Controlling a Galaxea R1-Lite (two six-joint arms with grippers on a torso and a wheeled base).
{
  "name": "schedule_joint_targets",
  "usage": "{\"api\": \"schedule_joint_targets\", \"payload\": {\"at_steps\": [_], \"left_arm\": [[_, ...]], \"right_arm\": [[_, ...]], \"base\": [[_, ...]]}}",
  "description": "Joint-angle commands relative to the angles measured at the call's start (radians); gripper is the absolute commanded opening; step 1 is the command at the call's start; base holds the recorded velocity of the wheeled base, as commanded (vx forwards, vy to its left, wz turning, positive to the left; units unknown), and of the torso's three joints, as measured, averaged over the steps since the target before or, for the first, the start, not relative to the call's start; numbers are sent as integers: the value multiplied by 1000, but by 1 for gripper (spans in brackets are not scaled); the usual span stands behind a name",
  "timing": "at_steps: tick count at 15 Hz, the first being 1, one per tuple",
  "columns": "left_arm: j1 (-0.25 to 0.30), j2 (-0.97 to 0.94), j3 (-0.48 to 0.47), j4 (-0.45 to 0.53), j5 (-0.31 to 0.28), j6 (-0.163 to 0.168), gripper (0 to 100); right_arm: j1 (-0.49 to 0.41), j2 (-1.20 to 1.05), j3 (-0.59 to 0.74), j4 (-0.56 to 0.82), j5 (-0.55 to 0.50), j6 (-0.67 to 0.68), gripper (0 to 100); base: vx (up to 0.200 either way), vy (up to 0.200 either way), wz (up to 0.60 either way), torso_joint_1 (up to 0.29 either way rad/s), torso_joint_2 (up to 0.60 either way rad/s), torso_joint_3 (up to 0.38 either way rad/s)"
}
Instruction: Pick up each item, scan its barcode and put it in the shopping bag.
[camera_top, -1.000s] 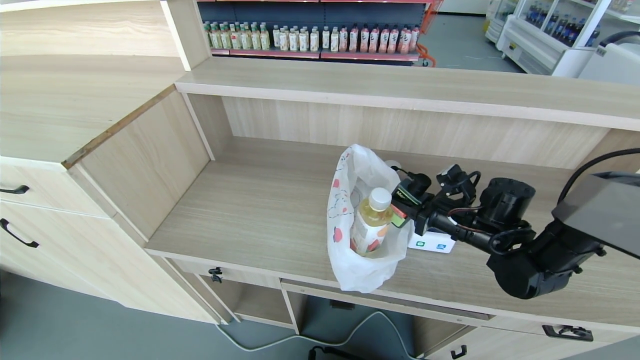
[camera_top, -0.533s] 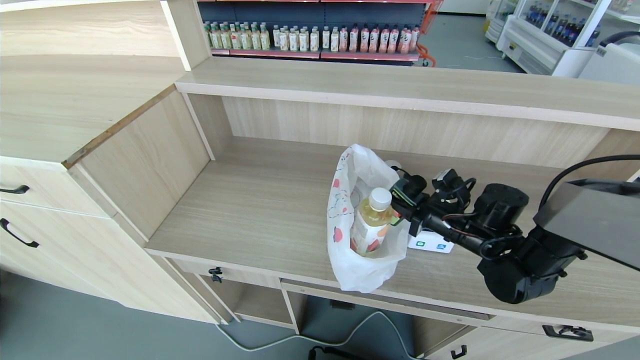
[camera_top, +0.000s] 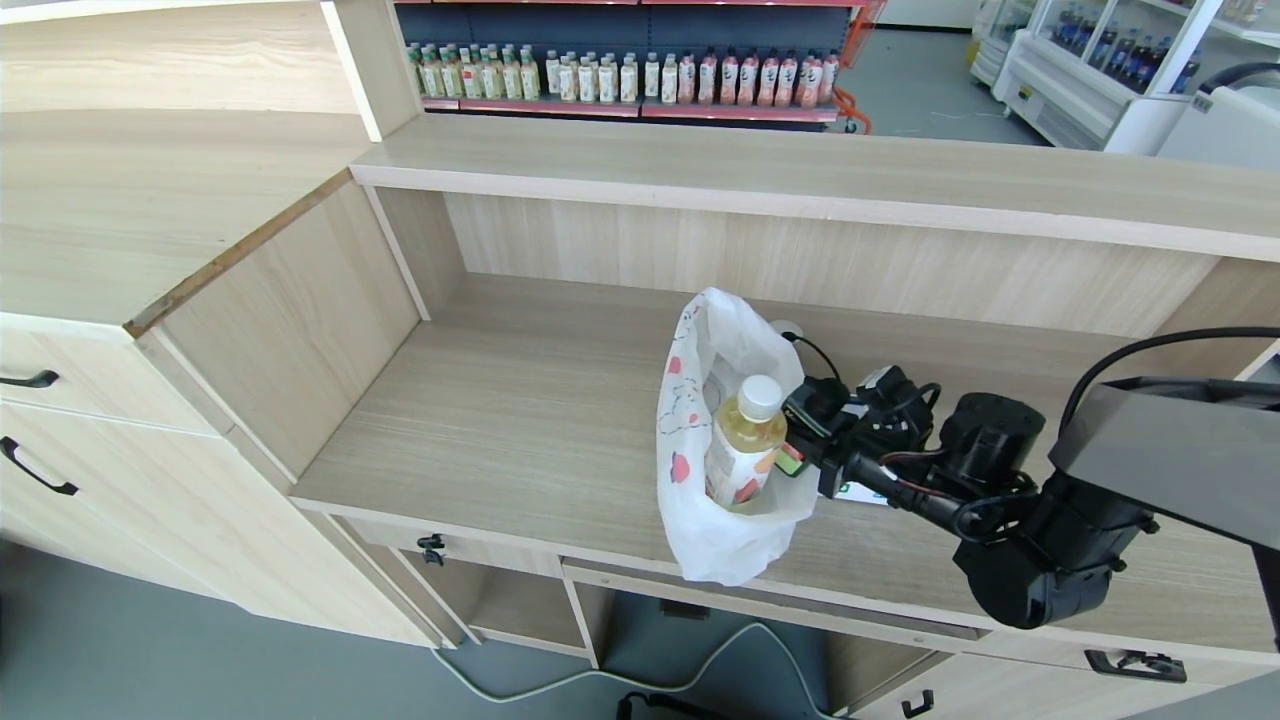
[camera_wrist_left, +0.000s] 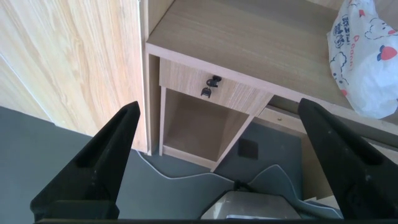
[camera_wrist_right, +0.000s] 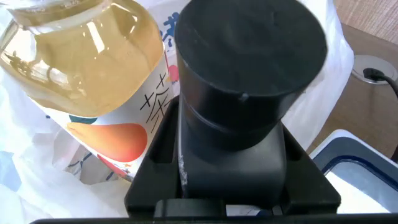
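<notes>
Fingers (camera_wrist_left: 106, 162) of the left gripper (camera_wrist_left: 217, 106) spread empty, low and well apart from the shopping bag (camera_top: 690, 500). Inside the bag stands the bottle (camera_top: 742, 445), upright. The right gripper (camera_top: 795, 455) sits just beside it, and has a black object in its grip. Best to release low, then withdraw without snagging the bag.

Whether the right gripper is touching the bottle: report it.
Cannot tell. In the head view the right gripper sits beside the bottle; neither contact nor gap shows.

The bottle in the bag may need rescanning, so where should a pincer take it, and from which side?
Probably the shoulder just below the white cap, coming from above: the bottle stands nearly upright, its top clear of the shopping bag, whose film wraps the lower body.
</notes>
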Motion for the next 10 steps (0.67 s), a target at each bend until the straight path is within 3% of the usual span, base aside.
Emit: {"api": "schedule_joint_targets", "payload": {"at_steps": [1,10], "left_arm": [[0,0,0,0,0,0,100],[0,0,0,0,0,0,100]], "right_arm": [[1,10,4,-1,-1,0,0],[-7,6,13,-1,-1,-34,0]], "base": [[0,0,0,0,0,0],[0,0,0,0,0,0]]}}
